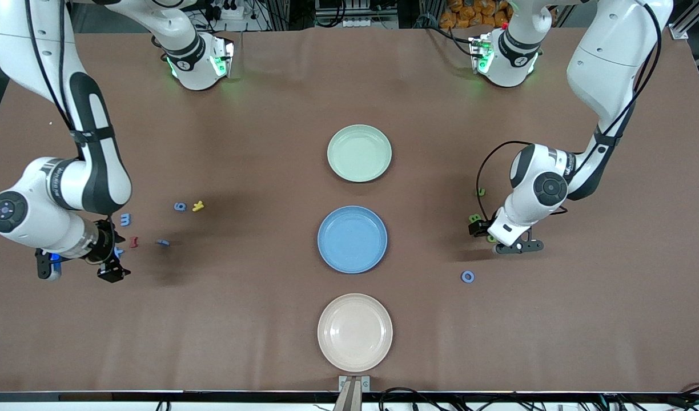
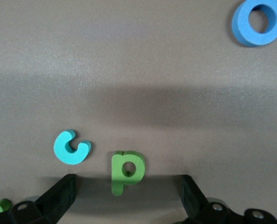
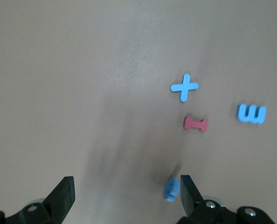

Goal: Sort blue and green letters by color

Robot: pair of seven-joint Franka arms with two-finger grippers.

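My left gripper [image 1: 490, 238] [image 2: 128, 187] hangs low and open at the left arm's end of the table. A green p [image 2: 125, 171] lies flat between its fingertips, untouched. A light blue c [image 2: 71, 148] lies beside the p, and a blue ring [image 1: 467, 277] [image 2: 259, 21] lies nearer the front camera. Two more green letters [image 1: 474, 218] [image 1: 481, 192] lie by the left hand. My right gripper [image 1: 111, 273] [image 3: 126, 189] is open and empty in the air over a small blue piece [image 1: 163, 242] [image 3: 170, 189]. A blue plus [image 3: 184, 87], blue m [image 1: 125, 219] [image 3: 252, 114] and blue 6 [image 1: 180, 206] lie around it.
Three empty plates stand in a row down the table's middle: green [image 1: 359, 153], blue [image 1: 352, 240] and pale pink [image 1: 355, 332], the pink nearest the front camera. A dark red letter [image 1: 133, 242] [image 3: 195, 124] and a yellow letter [image 1: 198, 206] lie among the blue ones.
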